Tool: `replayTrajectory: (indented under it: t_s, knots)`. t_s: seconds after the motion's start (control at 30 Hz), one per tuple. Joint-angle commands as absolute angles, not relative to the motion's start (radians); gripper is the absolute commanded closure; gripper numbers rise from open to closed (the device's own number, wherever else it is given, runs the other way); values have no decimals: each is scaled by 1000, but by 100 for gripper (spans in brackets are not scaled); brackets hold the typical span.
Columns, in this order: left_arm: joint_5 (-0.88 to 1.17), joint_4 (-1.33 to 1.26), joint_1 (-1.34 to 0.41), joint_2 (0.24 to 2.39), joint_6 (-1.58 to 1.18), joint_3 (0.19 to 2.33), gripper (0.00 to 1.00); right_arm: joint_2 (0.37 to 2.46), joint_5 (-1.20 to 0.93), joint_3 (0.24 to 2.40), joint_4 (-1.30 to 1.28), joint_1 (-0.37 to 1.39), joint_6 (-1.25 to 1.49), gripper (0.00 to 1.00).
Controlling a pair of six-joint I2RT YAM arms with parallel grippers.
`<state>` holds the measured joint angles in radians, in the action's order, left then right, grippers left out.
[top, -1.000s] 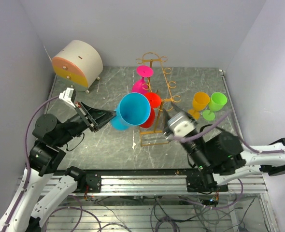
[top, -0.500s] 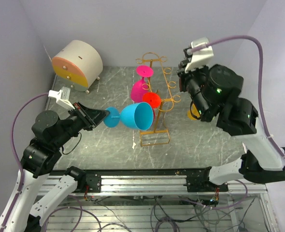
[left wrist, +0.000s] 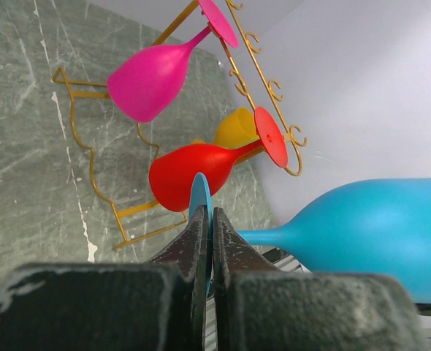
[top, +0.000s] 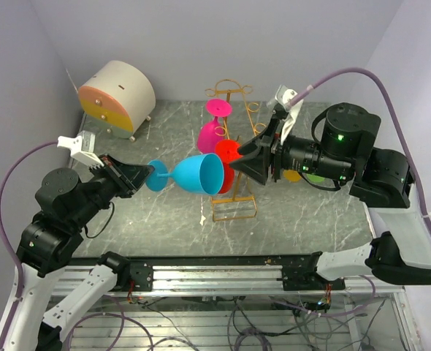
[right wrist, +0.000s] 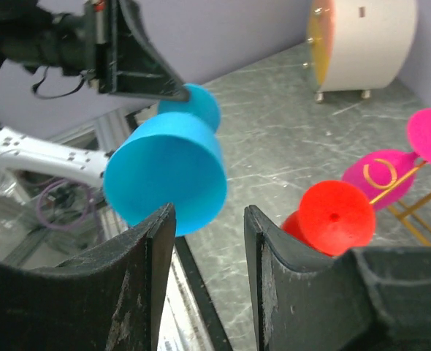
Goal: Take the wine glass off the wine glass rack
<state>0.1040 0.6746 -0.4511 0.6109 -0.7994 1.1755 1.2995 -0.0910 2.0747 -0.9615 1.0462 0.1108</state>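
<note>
Fingers of the left hand [top: 139, 175] are pressed together on the foot disc of the blue wine glass [top: 197, 174], pinching it edge-on. That glass lies sideways in the air, free of the hooks, at about 9 o'clock from the wine glass rack [top: 235, 216], its open bowl facing 3 o'clock. The right hand [top: 243, 165] points at that bowl from 3 o'clock with its fingers spread and nothing between them. The rack stands mid-surface [top: 164, 219]. A pink glass [top: 210, 134] and a red glass [top: 230, 152] hang from it by their feet. An orange glass [left wrist: 237, 126] shows to the right of the rack. A round box [top: 117, 91], cream with an orange and yellow face, sits at 10 o'clock.
</note>
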Motion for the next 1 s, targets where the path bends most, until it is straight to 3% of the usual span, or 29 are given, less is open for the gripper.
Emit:
replayTrajectory:
  t_s: [0.0, 0.5, 0.7, 0.8, 0.9, 0.97]
  knots:
    - [107, 652, -452, 627, -798, 1214, 93, 1293, -206, 2025, -974, 1043, 137, 58]
    - [185, 603, -451, 643, -846, 1266, 93, 1337, -123, 1991, -915, 1044, 144, 59]
    - [200, 587, -451, 659, -853, 1273, 93, 1360, -141, 2007, -865, 1043, 162, 82]
    - [210, 568, -451, 669, -857, 1272, 93, 1392, -111, 2041, -860, 1043, 170, 100]
    - [211, 560, -452, 685, -855, 1287, 93, 1403, -22, 2072, -861, 1043, 178, 100]
    - [198, 570, -451, 697, -845, 1300, 85, 1389, 70, 2084, -843, 1042, 184, 100]
